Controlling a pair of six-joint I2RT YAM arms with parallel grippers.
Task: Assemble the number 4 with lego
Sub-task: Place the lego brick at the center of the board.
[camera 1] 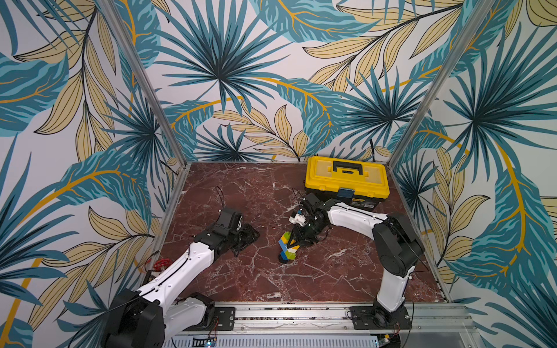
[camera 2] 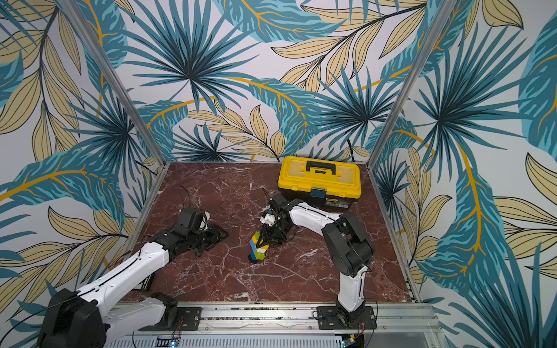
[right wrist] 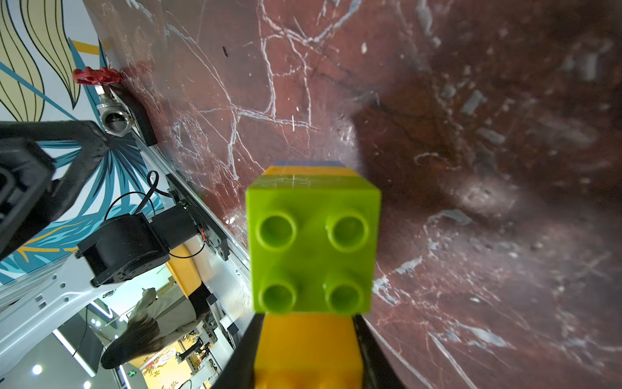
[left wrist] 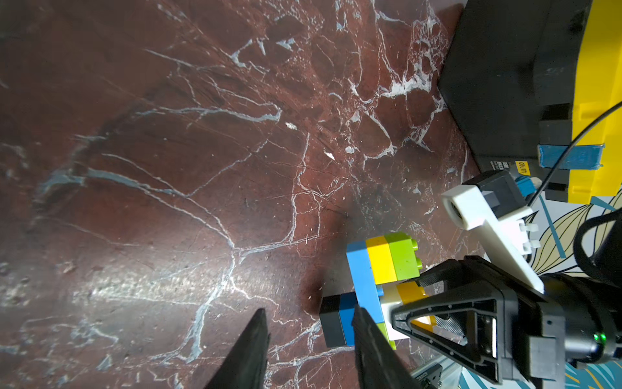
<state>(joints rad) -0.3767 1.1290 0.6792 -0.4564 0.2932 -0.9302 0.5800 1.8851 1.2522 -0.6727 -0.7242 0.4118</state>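
Right claw of mine is pinched on the orange-yellow brick that tops one column of the number 4. The lime green brick of the other column sits just beyond my jaws. The figure leans near the middle of the desk with its black foot lowest. From the top views I cannot quite tell whether that foot touches the marble or hangs just above it.

Every colour looks joined, so I judge the job nearly finished: what is left is to lay the figure flat. I should lower slowly and let the foot and blue crossbar take the weight first. The wrist must keep level so no stud twists loose. Only then should I spread the jaws and back straight out.

My left claw rests well apart, jaws spread with nothing between them, so it is no obstacle. The yellow toolbox stands behind my right arm, and I should not swing back into it. A red-handled valve at the desk's edge is far off.
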